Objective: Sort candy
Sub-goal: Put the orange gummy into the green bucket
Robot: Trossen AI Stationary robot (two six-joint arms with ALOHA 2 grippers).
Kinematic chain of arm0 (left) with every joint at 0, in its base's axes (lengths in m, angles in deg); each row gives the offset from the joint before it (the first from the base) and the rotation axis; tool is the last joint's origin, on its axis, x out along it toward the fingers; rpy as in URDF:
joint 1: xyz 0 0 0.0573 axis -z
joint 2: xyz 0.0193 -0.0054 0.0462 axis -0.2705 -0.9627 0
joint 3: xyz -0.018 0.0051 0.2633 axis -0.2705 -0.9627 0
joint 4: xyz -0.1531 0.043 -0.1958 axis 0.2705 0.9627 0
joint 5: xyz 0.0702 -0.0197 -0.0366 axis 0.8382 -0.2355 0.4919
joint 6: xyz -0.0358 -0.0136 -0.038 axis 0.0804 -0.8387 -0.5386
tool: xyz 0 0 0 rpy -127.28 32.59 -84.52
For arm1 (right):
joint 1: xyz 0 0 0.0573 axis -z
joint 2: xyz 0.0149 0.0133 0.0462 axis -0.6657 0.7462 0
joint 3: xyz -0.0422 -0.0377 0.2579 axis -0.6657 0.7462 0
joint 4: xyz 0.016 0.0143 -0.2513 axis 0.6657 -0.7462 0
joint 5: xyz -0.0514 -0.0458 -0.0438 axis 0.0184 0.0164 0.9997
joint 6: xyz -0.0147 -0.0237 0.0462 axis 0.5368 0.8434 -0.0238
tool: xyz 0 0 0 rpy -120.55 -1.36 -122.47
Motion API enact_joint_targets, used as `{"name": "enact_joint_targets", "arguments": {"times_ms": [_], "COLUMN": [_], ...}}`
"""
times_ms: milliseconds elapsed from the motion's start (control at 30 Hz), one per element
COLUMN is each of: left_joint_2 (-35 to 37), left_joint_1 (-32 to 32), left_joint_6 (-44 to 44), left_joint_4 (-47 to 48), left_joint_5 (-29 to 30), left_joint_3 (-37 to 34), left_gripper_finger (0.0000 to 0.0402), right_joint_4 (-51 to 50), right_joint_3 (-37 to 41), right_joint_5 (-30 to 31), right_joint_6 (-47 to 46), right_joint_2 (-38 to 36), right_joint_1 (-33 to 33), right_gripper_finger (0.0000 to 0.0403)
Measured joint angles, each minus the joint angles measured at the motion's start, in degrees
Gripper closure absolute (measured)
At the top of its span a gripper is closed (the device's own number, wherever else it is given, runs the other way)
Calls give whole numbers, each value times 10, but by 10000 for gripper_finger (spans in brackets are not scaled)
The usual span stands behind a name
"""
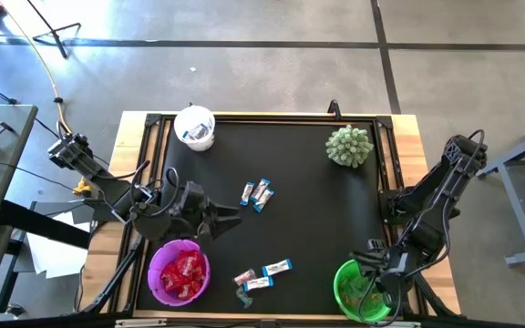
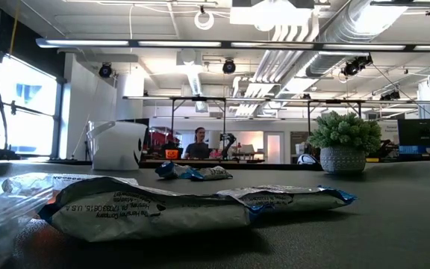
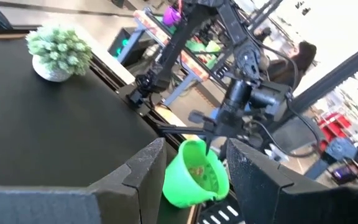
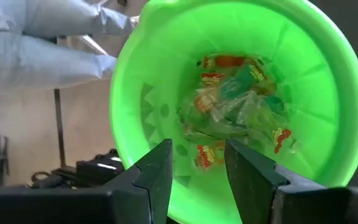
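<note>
My overhead camera looks straight down on the whole black-topped desk (image 1: 290, 228), my low one sits at desk height facing the room close behind silver-wrapped candy (image 2: 151, 213), and both wrist cameras share the bright green plastic bowl (image 4: 241, 99), mine on the right nearest.

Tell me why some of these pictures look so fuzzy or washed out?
In the low view, the nearest candy wrapper sits so close that it blurs, while the potted plant farther back looks sharper. In the left wrist view, the room at upper right washes out to white, and the green bowl looks soft. In the right wrist view, the candies inside the bowl are blurry.
</note>
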Motion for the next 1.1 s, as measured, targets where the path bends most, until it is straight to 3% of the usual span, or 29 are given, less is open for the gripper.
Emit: {"name": "enact_joint_targets", "arguments": {"times_ms": [300,667,900,1100], "left_joint_2": [0,0,0,2], "left_joint_1": [0,4,23,40], "left_joint_6": [19,25,25,29], "left_joint_4": [1,3,9,26], "left_joint_5": [-35,-120,-171,-219], "left_joint_3": [0,0,0,0], "left_gripper_finger": [243,243,243,243], "right_joint_4": [16,168,220,342], "right_joint_3": [0,0,0,0], "right_joint_5": [10,9,-15,-31], "right_joint_6": [-25,140,155,162], "right_joint_2": [0,31,75,142], "right_joint_1": [13,139,212,252], "right_gripper_finger": [265,265,265,265]}}
